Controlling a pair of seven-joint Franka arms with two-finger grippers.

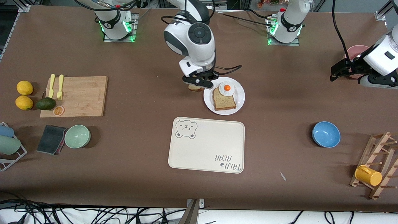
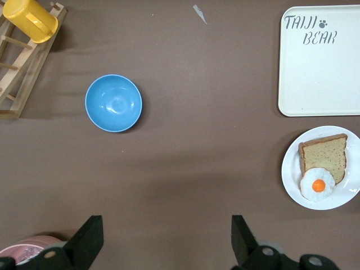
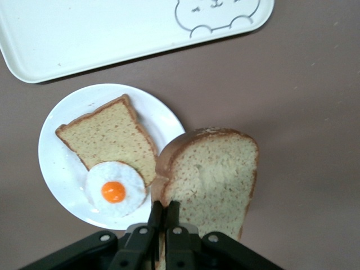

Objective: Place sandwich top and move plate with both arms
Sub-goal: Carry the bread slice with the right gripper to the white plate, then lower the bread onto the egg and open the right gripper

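My right gripper (image 1: 199, 83) is shut on the crust edge of the sandwich top (image 3: 211, 177), a pale speckled slice with brown crust. It holds the slice well above the table, beside the plate on the side toward the right arm's end. In the front view the gripper hides most of the slice (image 1: 194, 88). The white plate (image 1: 240, 97) carries a bread slice (image 1: 223, 100) and a fried egg (image 1: 226, 88). The plate also shows in the right wrist view (image 3: 59, 169) and the left wrist view (image 2: 291, 169). My left gripper (image 1: 334, 72) is open and empty over the table's left-arm end (image 2: 166, 242).
The cream bear-print tray (image 1: 206, 146) lies nearer the camera than the plate. A blue bowl (image 1: 326, 134) and a wooden rack with a yellow cup (image 1: 368, 175) stand toward the left arm's end. A pink dish (image 1: 357, 51) sits by the left gripper. A cutting board (image 1: 77, 96) and a green bowl (image 1: 77, 136) lie at the right arm's end.
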